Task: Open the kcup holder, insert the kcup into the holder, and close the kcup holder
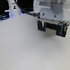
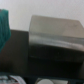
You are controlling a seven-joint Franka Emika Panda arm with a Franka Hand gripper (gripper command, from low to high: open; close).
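The kcup holder appears in the wrist view as a black boxy unit with a grey top, with the white table behind it. It is blurred, and its drawer fronts cannot be made out. In the exterior view my gripper hangs above the white table at the exterior view's right. Its dark fingers stand apart with nothing seen between them. The kcup is not in view. The holder does not show in the exterior view.
A teal-green shape fills one edge of the wrist view; what it is cannot be told. A white bottle-like object stands at the back of the table before a dark band. Pale blurred bits lie near the holder's base.
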